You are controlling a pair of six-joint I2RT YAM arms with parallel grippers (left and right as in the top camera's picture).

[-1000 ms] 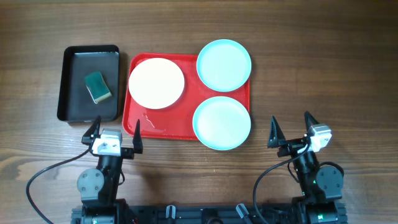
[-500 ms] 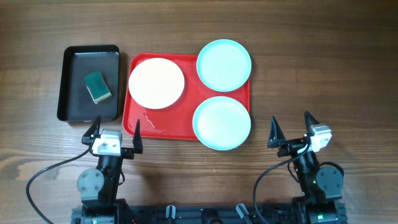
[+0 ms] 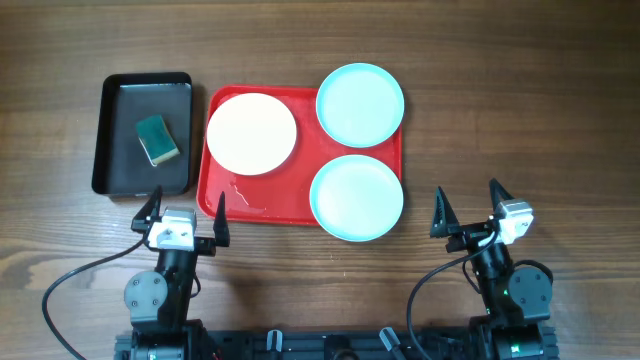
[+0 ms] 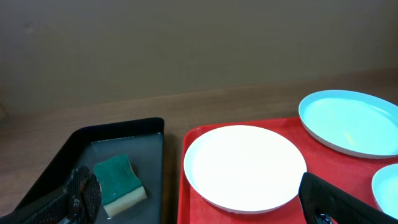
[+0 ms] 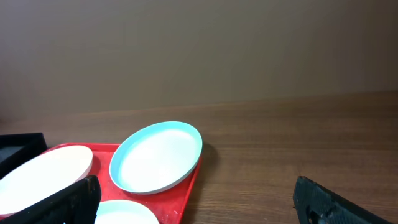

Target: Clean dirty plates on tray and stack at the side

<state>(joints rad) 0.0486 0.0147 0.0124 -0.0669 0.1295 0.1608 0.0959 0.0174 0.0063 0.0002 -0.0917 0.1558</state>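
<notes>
The red tray [image 3: 262, 205] lies mid-table with three plates on it. A cream-white plate [image 3: 251, 133] [image 4: 244, 167] fills its left part. One pale blue plate [image 3: 360, 104] [image 5: 157, 156] overhangs the far right corner, and a second pale blue plate [image 3: 356, 197] overhangs the near right corner. My left gripper [image 3: 185, 214] [image 4: 202, 208] is open and empty just in front of the tray's near left corner. Over bare wood to the right of the tray, my right gripper [image 3: 469, 207] [image 5: 199, 205] also stands open and empty.
A black tray [image 3: 114, 140] [image 4: 74, 146] sits left of the red tray, holding a green and yellow sponge [image 3: 157, 139] [image 4: 120, 183]. A few pale smears [image 3: 243, 196] mark the red tray's near left area. Bare wooden table stretches to the right and far side.
</notes>
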